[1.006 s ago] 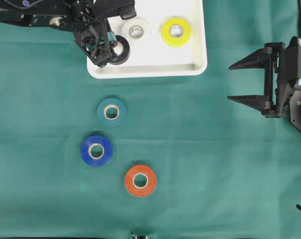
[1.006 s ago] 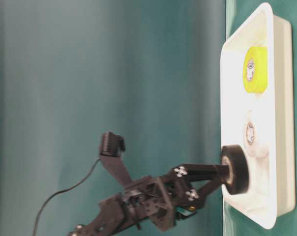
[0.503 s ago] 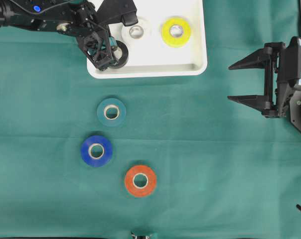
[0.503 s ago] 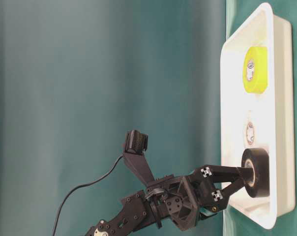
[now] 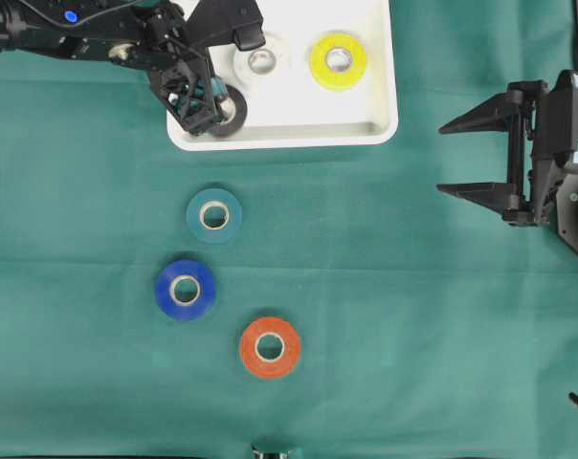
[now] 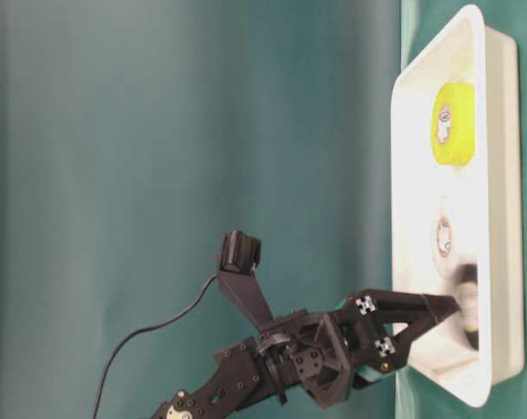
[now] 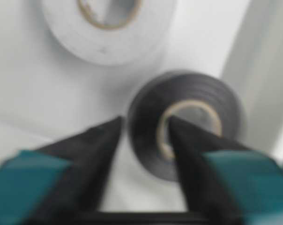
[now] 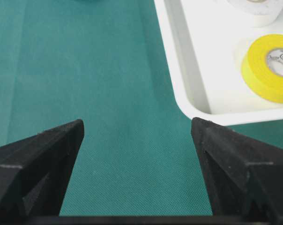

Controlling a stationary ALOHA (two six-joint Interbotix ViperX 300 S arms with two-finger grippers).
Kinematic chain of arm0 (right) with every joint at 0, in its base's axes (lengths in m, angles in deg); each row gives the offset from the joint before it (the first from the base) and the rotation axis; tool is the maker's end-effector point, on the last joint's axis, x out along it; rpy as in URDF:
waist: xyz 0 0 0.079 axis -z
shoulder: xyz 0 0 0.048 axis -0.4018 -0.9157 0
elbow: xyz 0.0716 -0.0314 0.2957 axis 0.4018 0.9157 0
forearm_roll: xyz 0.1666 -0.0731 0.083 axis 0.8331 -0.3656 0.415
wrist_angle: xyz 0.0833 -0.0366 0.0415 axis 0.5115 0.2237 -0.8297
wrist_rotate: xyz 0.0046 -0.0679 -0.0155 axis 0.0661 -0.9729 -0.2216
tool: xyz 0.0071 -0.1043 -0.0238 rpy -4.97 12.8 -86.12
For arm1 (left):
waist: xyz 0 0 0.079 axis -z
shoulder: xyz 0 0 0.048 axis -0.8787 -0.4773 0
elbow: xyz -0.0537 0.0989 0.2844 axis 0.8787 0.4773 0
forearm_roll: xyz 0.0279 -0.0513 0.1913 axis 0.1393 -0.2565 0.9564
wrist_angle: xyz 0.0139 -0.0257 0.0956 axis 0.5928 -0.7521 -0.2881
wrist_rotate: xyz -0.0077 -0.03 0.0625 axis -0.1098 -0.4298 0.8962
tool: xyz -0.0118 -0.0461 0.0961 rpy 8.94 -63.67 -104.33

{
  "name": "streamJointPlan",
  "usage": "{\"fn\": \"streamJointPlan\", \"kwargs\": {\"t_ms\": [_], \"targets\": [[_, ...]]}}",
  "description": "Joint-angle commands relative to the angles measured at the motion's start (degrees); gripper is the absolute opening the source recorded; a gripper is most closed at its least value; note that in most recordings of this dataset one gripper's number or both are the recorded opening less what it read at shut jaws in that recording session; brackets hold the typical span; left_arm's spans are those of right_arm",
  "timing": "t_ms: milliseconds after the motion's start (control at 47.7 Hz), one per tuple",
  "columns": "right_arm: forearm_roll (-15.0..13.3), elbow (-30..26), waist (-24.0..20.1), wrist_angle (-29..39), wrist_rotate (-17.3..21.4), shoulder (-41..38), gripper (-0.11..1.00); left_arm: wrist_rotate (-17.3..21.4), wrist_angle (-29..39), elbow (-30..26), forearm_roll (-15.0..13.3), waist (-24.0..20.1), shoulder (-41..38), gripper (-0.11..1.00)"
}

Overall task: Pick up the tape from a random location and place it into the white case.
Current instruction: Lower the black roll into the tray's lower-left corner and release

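Black tape (image 7: 186,124) — glossy roll, tan core — blurred, in the case (image 5: 366,129) corner. Left gripper (image 7: 146,136) now spread, one finger through the core; half a second ago it pinched the roll. Right gripper (image 5: 476,158) spread, unchanged.

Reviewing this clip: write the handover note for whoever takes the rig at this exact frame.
Left claw: open over the white case, one finger in the black tape core, the other outside; no squeeze visible.
Right claw: open, parked off to the side.
In the case: black, white tape, yellow tape.
On the cloth: teal tape, blue tape, orange tape.
Done: black roll delivered, blurred, maybe settling.
Left: withdraw the left claw, then likely the cloth rolls.
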Motion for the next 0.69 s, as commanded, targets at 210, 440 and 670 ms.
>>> {"fn": "streamJointPlan", "kwargs": {"t_ms": [210,440,670], "targets": [[-0.09,-1.41,0.09,-0.26,-0.09,-0.09,0.88,0.18,-0.97,-0.53,-0.09,0.26,1.14,1.00],[-0.09,-1.41,0.00,-0.26,0.00,-0.09,0.88,0.09,-0.18,-0.26,-0.09,0.26,2.29,1.00],[0.00,-1.49,0.09,-0.26,0.00,0.00,0.88,0.09,3.96,-1.23,-0.09,1.14,7.91,1.00]]}}
